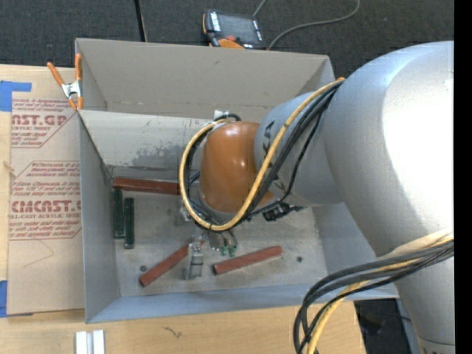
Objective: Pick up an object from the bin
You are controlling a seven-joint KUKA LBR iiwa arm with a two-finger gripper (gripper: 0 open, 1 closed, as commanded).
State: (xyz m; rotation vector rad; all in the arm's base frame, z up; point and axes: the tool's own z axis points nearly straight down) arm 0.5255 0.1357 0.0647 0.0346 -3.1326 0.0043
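Pick step in hand, nothing seen grasped yet. To do it well: centre tool (195, 262) over middle of one stick, not its end; close across narrow width; lift straight up, clear of bin (94, 220) walls. Judged risk: end grip lets stick pivot or slip. State of tool: cannot tell, released or clenched. Sits low near bin's front edge, about midway along. Nearest: left stick (164, 265), red-brown, diagonal, upper end just beside tool toward left edge. Then right stick (247, 260), same colour, near on other side. Also third stick (145, 186) toward back-left corner, green block (123, 218) by left edge, both well apart.
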